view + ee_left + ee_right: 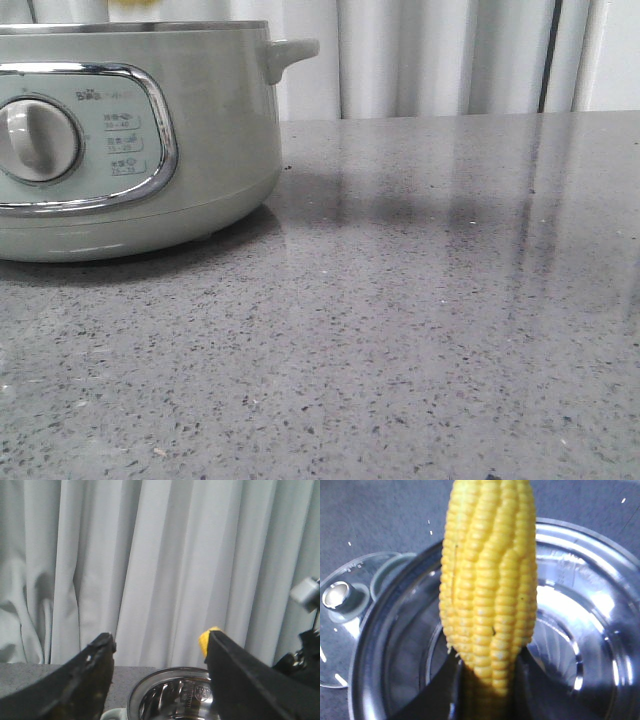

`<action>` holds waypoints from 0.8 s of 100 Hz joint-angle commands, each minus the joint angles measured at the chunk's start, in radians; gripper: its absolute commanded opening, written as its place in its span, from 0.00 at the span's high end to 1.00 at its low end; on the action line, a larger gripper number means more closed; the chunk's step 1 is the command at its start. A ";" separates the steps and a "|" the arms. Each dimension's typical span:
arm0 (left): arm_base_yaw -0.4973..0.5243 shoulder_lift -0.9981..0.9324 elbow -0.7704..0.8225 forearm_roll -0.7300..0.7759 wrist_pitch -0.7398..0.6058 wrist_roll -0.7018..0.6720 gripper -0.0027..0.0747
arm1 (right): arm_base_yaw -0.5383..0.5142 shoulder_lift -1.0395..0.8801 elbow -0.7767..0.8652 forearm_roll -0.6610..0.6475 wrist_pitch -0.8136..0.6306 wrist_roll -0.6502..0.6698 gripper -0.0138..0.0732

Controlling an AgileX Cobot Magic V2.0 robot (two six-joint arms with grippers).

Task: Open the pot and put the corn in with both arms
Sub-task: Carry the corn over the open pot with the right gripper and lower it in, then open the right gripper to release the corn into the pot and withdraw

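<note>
Corn (489,595) clamped at its lower end between the right gripper (487,690) fingers, cob sticking straight out past the fingertips, right above the open steel bowl of the pot (580,630). Shiny inside, nothing visible in there. Glass lid (347,625) off, lying flat on the grey counter (380,520) just beside the pot rim, knob up. Left gripper (160,650) spread wide, nothing between the fingers, hanging above and a bit back from the pot rim (175,672), white curtain (165,555) straight ahead. Small yellow bit peeking past one left finger, can't tell what. From the front, pot (200,150) sitting on the counter, dial (38,140) facing the camera, side handle (290,52) sticking out.
</note>
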 commanded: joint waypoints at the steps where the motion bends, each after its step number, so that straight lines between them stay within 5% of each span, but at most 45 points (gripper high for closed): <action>1: -0.007 0.013 -0.031 -0.006 -0.056 -0.008 0.47 | 0.004 -0.016 -0.033 0.002 -0.086 -0.013 0.80; 20: -0.007 0.013 -0.031 -0.006 -0.006 -0.008 0.47 | 0.004 -0.008 -0.033 0.002 -0.081 -0.013 0.39; 33: -0.007 0.013 -0.031 -0.006 0.001 -0.008 0.47 | 0.004 -0.047 -0.033 -0.005 -0.067 -0.013 0.29; 55: -0.054 0.008 -0.031 -0.006 0.015 -0.008 0.49 | 0.004 -0.191 -0.033 -0.144 0.139 -0.013 0.35; 80: -0.089 0.008 -0.031 0.109 0.231 -0.008 0.99 | 0.004 -0.509 0.162 -0.277 0.200 -0.013 0.79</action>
